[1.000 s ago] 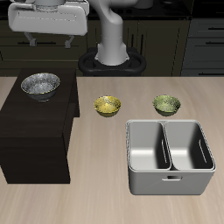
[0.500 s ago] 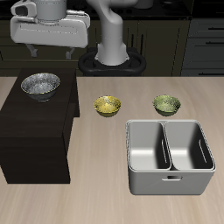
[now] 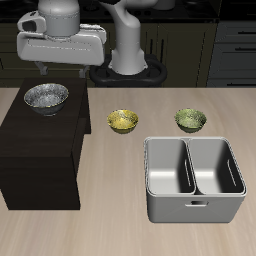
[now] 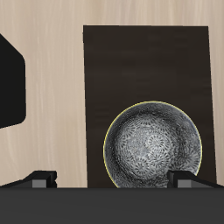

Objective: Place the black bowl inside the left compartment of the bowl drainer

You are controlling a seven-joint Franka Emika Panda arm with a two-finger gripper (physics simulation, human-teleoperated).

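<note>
**Open hand above the black bowl on the dark stand**

Exterior view: the robot's two-finger hand [image 3: 57, 70] hangs in the air over the far part of a dark brown, box-like stand [image 3: 40, 150] that sits on the light wooden worktop [image 3: 110, 225]. Its fingers point down and are spread wide, and they hold nothing and touch nothing. Below the hand, on the far end of the stand's top, rests the black bowl [image 3: 46, 97], round and shallow, dark outside with a shiny silvery speckled inside. It sits upright, clear of the fingers. On the worktop beside the stand lies a small yellow-green bowl [image 3: 123, 121], and a second small green bowl [image 3: 191, 120] lies farther along, well apart from the first. Nearer the front edge stands the bowl drainer [image 3: 194, 180], a grey metal rectangular tub with rounded corners, a centre divider and a slot handle in its front wall. Both wells hold nothing.

Wrist view: the black bowl [image 4: 154, 146] lies on the dark stand [image 4: 131, 70], close to one long edge of its top. The two dark fingertips [image 4: 41, 179] show far apart, the right one over the bowl, the left one over the worktop beside the stand, with no contact to be seen.
</note>
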